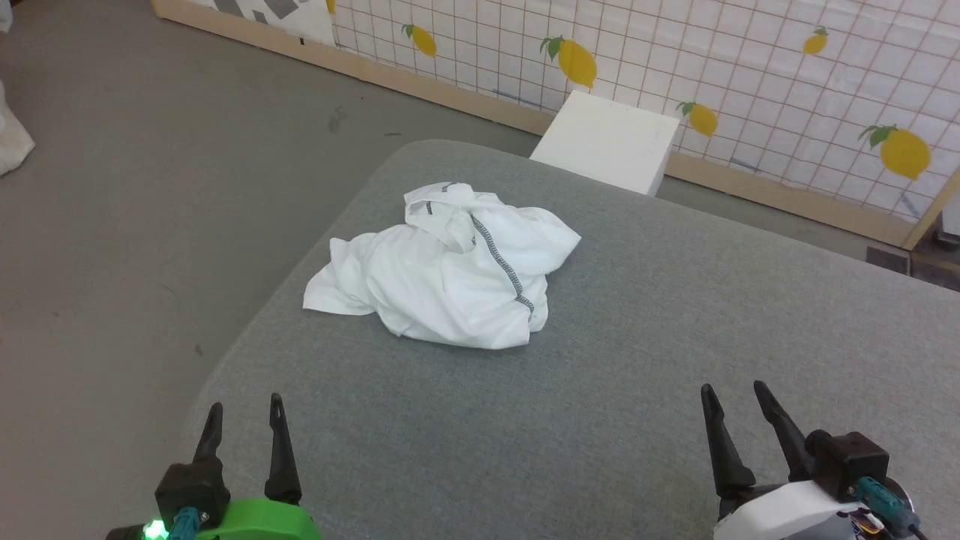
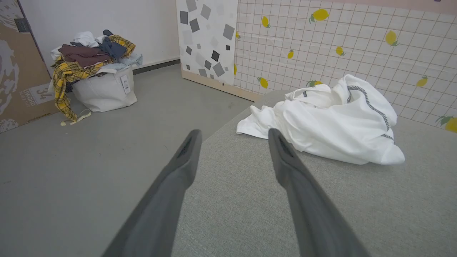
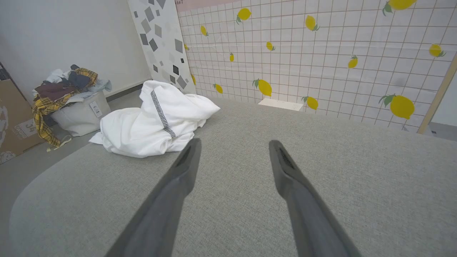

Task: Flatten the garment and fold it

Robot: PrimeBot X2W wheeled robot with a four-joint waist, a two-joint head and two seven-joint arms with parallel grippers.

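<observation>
The garment (image 1: pixel 442 270) is a white T-shirt with a grey-black zigzag seam, crumpled in a heap on the far left part of the grey padded table (image 1: pixel 637 360). The left wrist view has the garment (image 2: pixel 332 121) ahead and to the right of my fingers; the right wrist view has the garment (image 3: pixel 153 121) ahead and to the left. My left gripper (image 1: pixel 245 412) stands open at the table's near left edge, well short of the cloth. My right gripper (image 1: pixel 735 397) stands open at the near right, with nothing between its fingers.
A rigid white box (image 1: pixel 607 142) stands beyond the table's far edge, against the lemon-patterned grid wall (image 1: pixel 750 60). A white basket heaped with clothes (image 2: pixel 96 75) sits on the grey floor to the left, beside a cardboard box (image 2: pixel 18 71).
</observation>
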